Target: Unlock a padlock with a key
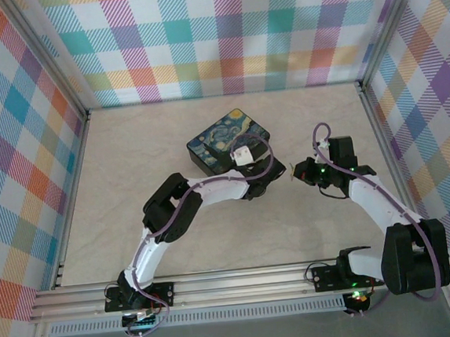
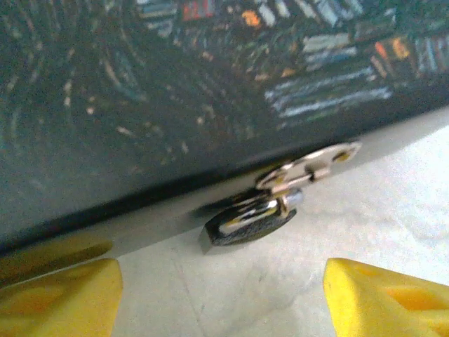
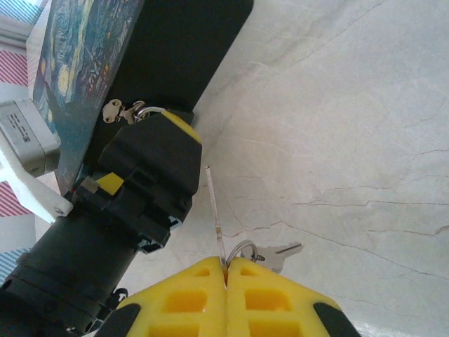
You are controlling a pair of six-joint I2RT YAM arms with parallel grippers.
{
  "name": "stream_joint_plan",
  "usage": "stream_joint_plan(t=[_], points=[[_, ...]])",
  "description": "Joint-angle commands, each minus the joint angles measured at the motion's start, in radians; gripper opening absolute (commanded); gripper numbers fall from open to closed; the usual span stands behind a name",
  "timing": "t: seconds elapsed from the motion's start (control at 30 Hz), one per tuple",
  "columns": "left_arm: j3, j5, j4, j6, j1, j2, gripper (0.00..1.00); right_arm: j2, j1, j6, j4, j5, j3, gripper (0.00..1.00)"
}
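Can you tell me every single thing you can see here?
box: one, black with a swirly blue-and-yellow lid, far middle of the table
hasp: one, silvery, on the box's side
padlock: one, dark, hanging from the hasp
key: one, thin and silvery, pinched in the right gripper
second key: one, silvery, on a ring beside that gripper's fingers
table: one, beige, under everything
walls: three, checked in many colours, around the table
left gripper: one, yellow fingers, open, one finger each side of the padlock
right gripper: one, yellow fingers, shut on the key
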Motion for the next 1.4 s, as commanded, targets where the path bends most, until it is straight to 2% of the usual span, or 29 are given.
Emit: stream_joint_plan(t=[0.0,0.17,0.37,0.53,0.7,0.83,1.07,1.13,1.23,1.37], points=[[0.067,-0.081,-0.046,-0.048,-0.01,0.04,0.73,0.0,-0.005,-0.012,0.027,-0.036,-0.016,0.0],[0.206,-0.145,-0.173,-0.109,-0.023,0.112,0.68,0.005,-0.005,-0.014,0.034,-0.05,-0.018,0.0],[0.42,-0.208,-0.421,-0.215,-0.028,0.213,0.61,0.014,-0.006,-0.017,0.047,-0.06,-0.022,0.0],[0.499,-0.217,-0.5,-0.257,-0.028,0.269,0.6,0.025,-0.008,-0.022,0.047,-0.069,-0.02,0.0],[0.505,-0.21,-0.488,-0.258,-0.02,0.284,0.59,0.028,-0.035,-0.029,0.039,-0.064,-0.02,0.0],[0.504,-0.206,-0.46,-0.252,-0.008,0.298,0.55,0.028,-0.071,-0.025,0.028,-0.065,-0.017,0.0],[0.504,-0.223,-0.407,-0.206,0.004,0.312,0.45,0.019,-0.077,-0.02,0.026,-0.075,-0.012,0.0],[0.502,-0.231,-0.405,-0.199,0.009,0.313,0.4,0.016,-0.077,-0.022,0.023,-0.079,-0.016,0.0],[0.492,-0.218,-0.389,-0.173,0.015,0.307,0.24,0.008,-0.076,-0.028,0.016,-0.081,-0.023,0.0],[0.439,-0.207,-0.365,-0.137,0.015,0.264,0.17,0.01,-0.076,-0.031,0.015,-0.09,-0.028,0.0]])
